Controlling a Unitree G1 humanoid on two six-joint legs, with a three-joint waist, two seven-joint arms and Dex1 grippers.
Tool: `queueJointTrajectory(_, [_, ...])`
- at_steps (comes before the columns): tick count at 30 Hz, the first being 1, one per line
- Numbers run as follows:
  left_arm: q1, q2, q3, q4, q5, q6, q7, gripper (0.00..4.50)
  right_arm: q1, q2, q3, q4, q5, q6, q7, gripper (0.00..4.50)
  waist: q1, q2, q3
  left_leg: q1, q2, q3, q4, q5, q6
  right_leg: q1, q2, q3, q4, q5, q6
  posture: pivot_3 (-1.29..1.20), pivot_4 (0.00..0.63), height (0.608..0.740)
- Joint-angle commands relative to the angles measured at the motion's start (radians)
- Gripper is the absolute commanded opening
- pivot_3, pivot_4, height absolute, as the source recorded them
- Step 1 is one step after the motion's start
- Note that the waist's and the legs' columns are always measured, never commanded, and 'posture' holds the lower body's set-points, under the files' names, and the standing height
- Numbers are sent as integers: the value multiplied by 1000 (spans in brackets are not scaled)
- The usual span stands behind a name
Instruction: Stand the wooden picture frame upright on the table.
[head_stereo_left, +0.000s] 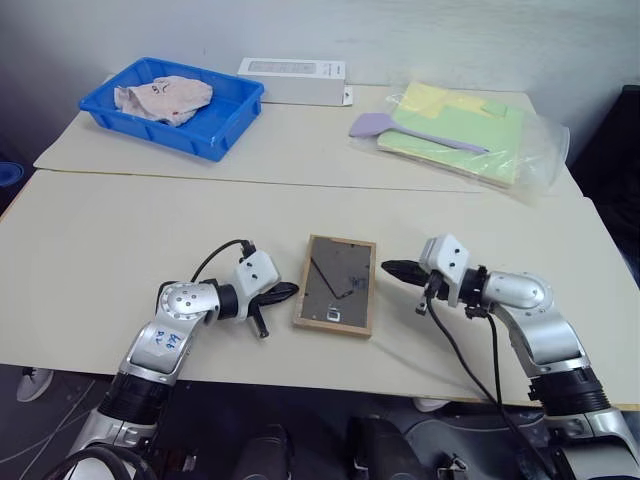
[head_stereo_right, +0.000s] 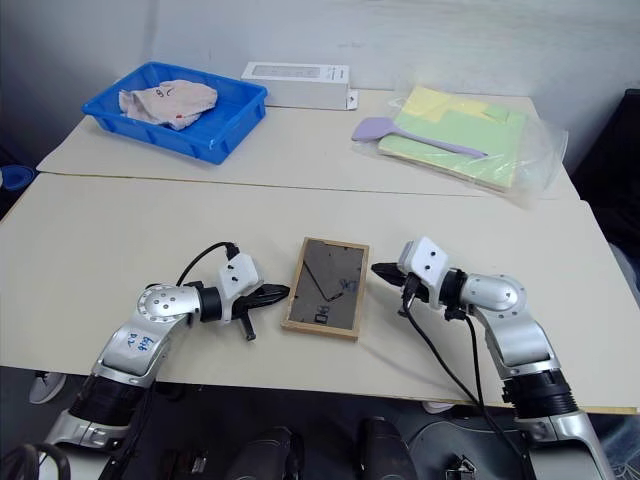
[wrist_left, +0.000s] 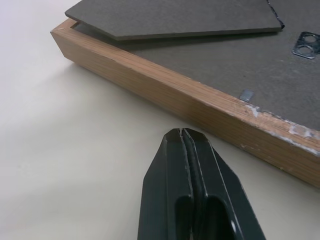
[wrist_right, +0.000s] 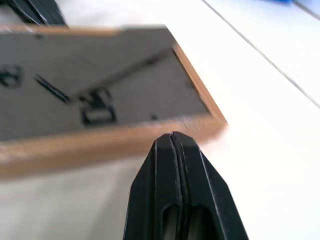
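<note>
desk: beige desk (head_stereo_left: 120, 250) under a grey wall, seam running across; near half carries the frame and both arms
far clutter: blue tray (head_stereo_left: 175, 107) with a crumpled cloth (head_stereo_left: 163, 97) at 10 o'clock from the frame; white flat box (head_stereo_left: 295, 80) at 12; lilac spatula (head_stereo_left: 412, 132) on a green pad in a clear bag (head_stereo_left: 468, 140) at 1 to 2. All well apart from the work.
left gripper: left gripper (head_stereo_left: 283, 292) at 9 o'clock of the frame, jaws clenched on nothing, tip just beside the left wooden edge, small gap visible in the wrist view
frame: wooden picture frame (head_stereo_left: 336, 284) lies flat, face down, dark back up, fold-out stand (wrist_left: 175, 17) resting nearly flush against the back
right gripper: right gripper (head_stereo_left: 397, 268) at 3 o'clock of the frame, jaws clenched empty, tip near the right edge, not touching as far as I can tell
step: both closed tips bracketing the frame from the sides; reads as setup for a lift or tip-up, nothing raised yet
next move: needs one edge levered off the desk while the other tip stops it sliding, then stand swung out
risk: frame skates on the smooth top if pushed from one side only
</note>
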Motion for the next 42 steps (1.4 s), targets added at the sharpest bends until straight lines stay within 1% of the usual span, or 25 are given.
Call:
queueJointTrajectory(1, [0,6,3,-23,-6,2,-6,44,2,4,20,13,-17,-15,3,0,0,0,0,0,0,0,0,0,0,0,0,0,0,0,0,0,150,740])
queueJointTrajectory(6, [13,-1,23,-40,-35,31,-2,44,6,28,32,27,-17,-46,3,0,1,0,0,0,0,0,0,0,0,0,0,0,0,0,0,0,150,740])
queueJointTrajectory(8, [35,17,76,-68,-81,89,-4,44,7,27,29,26,-11,-71,16,0,0,0,0,0,0,0,0,0,0,0,0,0,0,0,0,0,150,740])
queueJointTrajectory(9, [53,34,138,-87,-129,167,2,216,9,15,20,18,1,-83,36,0,-2,0,0,0,0,0,0,0,0,0,0,0,0,0,0,0,150,740])
queueJointTrajectory(10, [78,70,206,-111,-214,301,-26,413,16,-9,10,5,12,-96,65,0,-7,0,0,0,0,0,0,0,0,0,0,0,0,0,0,0,150,740])
queueJointTrajectory(11, [95,123,276,-135,-332,529,-65,596,33,-47,1,-9,22,-122,113,0,-10,0,0,0,1,0,0,0,0,-1,1,0,0,0,0,0,150,740])
queueJointTrajectory(12, [104,161,320,-153,-422,692,-86,902,45,-73,-4,-17,29,-139,146,0,-10,0,0,0,1,0,0,0,-1,-1,1,0,0,0,0,0,150,740])
queueJointTrajectory(13, [110,197,344,-163,-492,816,-111,1203,57,-94,-8,-28,40,-149,171,0,-10,0,0,0,1,-1,-1,0,-1,0,1,0,0,0,0,0,150,740])
queueJointTrajectory(14, [109,222,353,-169,-541,901,-121,1493,64,-105,-9,-34,47,-149,181,0,-11,0,0,0,1,-1,-1,0,-1,0,1,0,0,0,0,0,150,740])
queueJointTrajectory(15, [97,239,359,-165,-565,984,-113,1793,68,-113,-7,-38,53,-152,190,0,-11,0,0,1,1,-1,-1,0,-1,1,0,0,0,0,0,0,150,740])
queueJointTrajectory(17, [52,206,412,-129,-609,1105,-72,2331,72,-120,-4,-40,53,-152,200,0,-8,0,0,2,1,-1,-1,0,0,2,0,0,-1,0,0,0,150,740])
queueJointTrajectory(19, [-41,153,439,-37,-637,1224,-13,2946,80,-118,-5,-37,48,-153,201,0,4,0,0,1,1,-2,0,0,0,2,0,0,-1,0,0,0,150,740])
queueJointTrajectory(22, [-147,73,443,78,-683,1264,90,3803,94,-101,4,-25,32,-168,189,0,6,-1,0,0,0,-4,1,0,0,2,0,-1,0,0,0,0,150,740])
queueJointTrajectory(25, [-224,-1,429,159,-707,1264,182,3803,95,-80,20,-12,13,-184,172,0,3,-1,0,0,-1,-3,0,0,0,2,0,-1,0,0,0,0,150,740])
queueJointTrajectory(30, [-291,-53,323,223,-739,1264,243,3803,80,-59,41,4,-14,-192,153,0,-1,-1,0,1,-1,-2,1,1,-2,1,1,0,1,0,0,0,150,740])
queueJointTrajectory(33, [-324,-91,289,262,-765,1264,280,3803,71,-44,54,2,-24,-193,146,0,2,-1,0,1,-1,-2,1,1,-2,1,1,0,1,0,0,0,150,740])
queueJointTrajectory(38, [-348,-99,223,306,-846,1264,311,3803,57,-23,81,-20,-44,-182,131,0,3,-1,0,1,-1,-2,1,1,-2,1,1,0,1,0,0,0,150,740])
queueJointTrajectory(40, [-353,-97,213,314,-869,1264,323,3803,52,-18,89,-20,-54,-180,123,0,4,-1,0,1,-1,-2,1,1,-2,1,0,0,1,0,0,0,150,740])
queueJointTrajectory(42, [-365,-112,228,340,-894,1264,349,3803,42,-7,95,-18,-65,-168,111,0,3,-1,0,1,-1,-2,1,1,-2,1,0,0,1,0,0,0,150,740])
